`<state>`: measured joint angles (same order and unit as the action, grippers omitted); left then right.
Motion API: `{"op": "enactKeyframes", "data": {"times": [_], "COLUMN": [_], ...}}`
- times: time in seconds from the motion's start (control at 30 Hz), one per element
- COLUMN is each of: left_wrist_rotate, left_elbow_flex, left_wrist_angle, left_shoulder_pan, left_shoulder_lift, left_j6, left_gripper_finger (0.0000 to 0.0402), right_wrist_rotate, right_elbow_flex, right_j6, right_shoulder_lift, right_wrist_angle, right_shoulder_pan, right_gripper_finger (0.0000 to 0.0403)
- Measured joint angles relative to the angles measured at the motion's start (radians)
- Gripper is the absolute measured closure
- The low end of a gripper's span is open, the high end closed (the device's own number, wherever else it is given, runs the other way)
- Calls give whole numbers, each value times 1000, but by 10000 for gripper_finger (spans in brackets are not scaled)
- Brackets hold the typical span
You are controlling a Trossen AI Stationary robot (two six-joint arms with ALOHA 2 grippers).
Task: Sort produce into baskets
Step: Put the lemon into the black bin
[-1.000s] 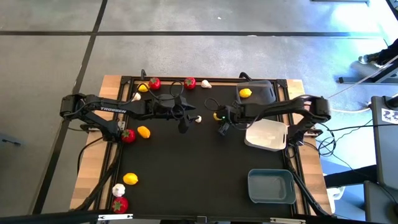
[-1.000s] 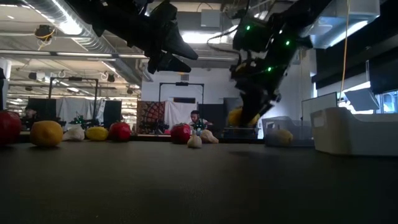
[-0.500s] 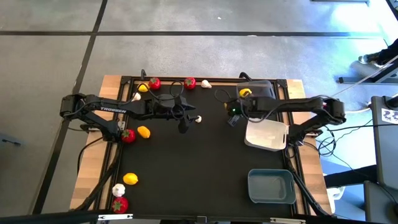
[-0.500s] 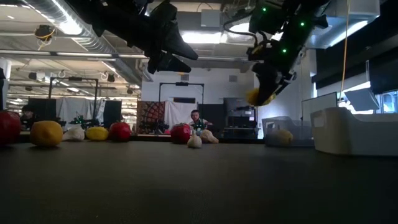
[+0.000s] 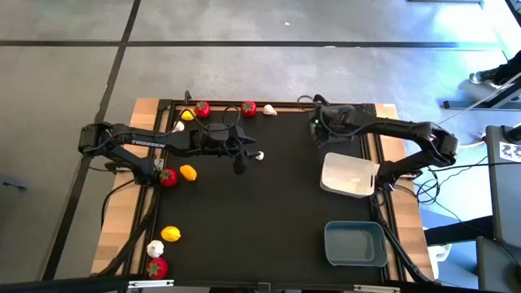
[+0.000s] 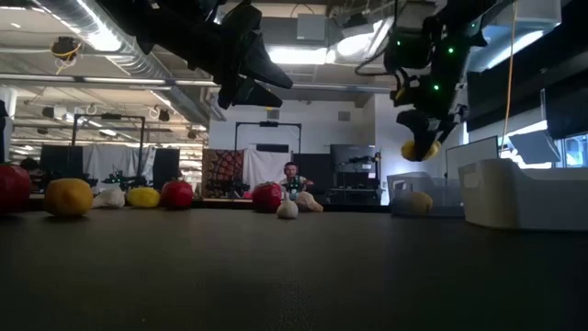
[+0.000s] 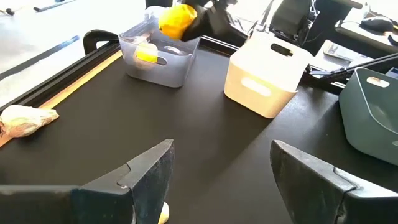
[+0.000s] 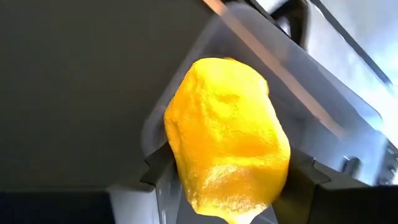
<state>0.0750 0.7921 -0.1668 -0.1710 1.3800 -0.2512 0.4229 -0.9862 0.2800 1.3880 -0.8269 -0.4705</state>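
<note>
Overhead, right gripper (image 8: pixel 227 180) clamps a lemon (image 8: pixel 227 140) above the grey basket (image 7: pixel 158 59).

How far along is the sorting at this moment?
Done: one lemon lies in the grey basket. In hand: the right gripper holds a second lemon above that basket. Left: the white basket and blue-grey basket look empty, and lemons, red fruits and garlic bulbs remain on the mat. The left gripper hangs open mid-table.

overhead view straight down on table (image 5: pixel 269 203), low view level across it, wrist views close, all sharing it
</note>
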Motion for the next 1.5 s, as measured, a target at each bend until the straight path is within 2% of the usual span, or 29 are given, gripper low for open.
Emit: {"op": "enactKeyframes", "data": {"times": [0.2,0.5,0.6,0.73,1.07,1.4,1.5], "left_wrist_rotate": [0,0,0,0,0,0,0], "left_elbow_flex": [0,0,0,0,0,0,0], "left_wrist_angle": [0,0,0,0,0,0,0], "left_shoulder_pan": [0,0,0,0,0,0,0], "left_shoulder_lift": [0,0,0,0,0,0,0], "left_j6": [0,14,14,14,13,14,14], "left_gripper_finger": [141,142,142,142,141,141,141], "right_wrist_rotate": [-43,-214,-242,-286,-277,-275,-295], "right_elbow_flex": [0,82,105,136,216,231,231], "right_j6": [-8,-53,-53,-53,-60,-51,-50], "right_shoulder_lift": [0,0,0,0,2,2,2], "right_wrist_angle": [-43,46,85,144,273,309,299], "right_shoulder_pan": [-107,-242,-265,-279,-277,-276,-276], "right_gripper_finger": [217,217,216,216,216,216,203]}}
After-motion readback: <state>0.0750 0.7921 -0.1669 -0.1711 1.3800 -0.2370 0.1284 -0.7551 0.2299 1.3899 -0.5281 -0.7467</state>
